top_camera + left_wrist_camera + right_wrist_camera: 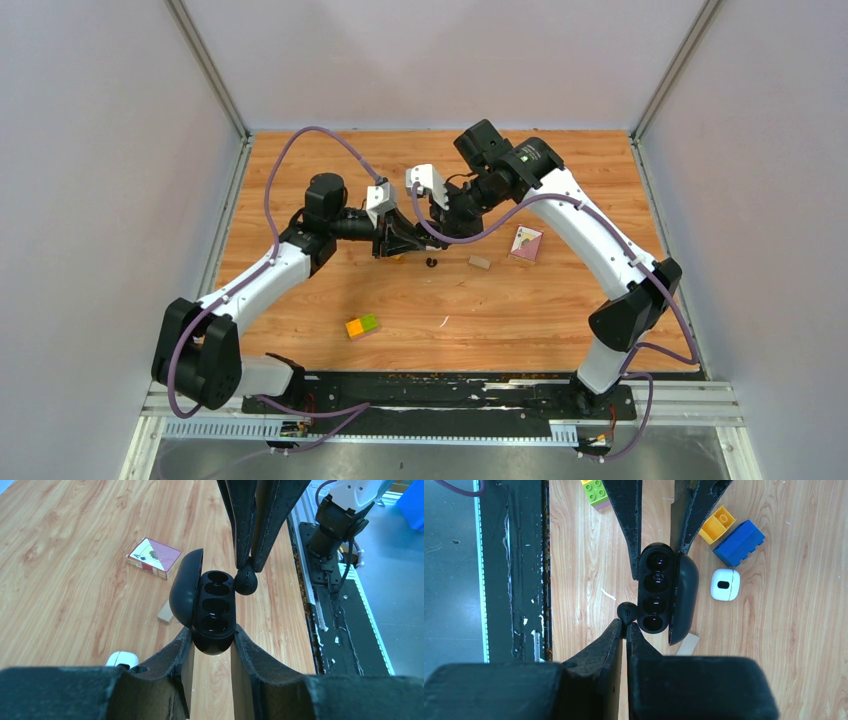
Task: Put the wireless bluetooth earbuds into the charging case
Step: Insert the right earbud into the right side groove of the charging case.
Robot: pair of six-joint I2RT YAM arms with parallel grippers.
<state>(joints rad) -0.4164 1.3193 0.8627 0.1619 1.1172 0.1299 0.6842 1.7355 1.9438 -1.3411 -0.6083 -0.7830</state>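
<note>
Open black charging case [215,605] clenched at its base between the left jaws; right jaws pinching a black earbud [245,581], just beside the case's end well

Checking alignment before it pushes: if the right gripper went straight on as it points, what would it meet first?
Likely a finger of the left gripper: the held black earbud sits beside the charging case, not over a socket. Depth is unclear.
</note>
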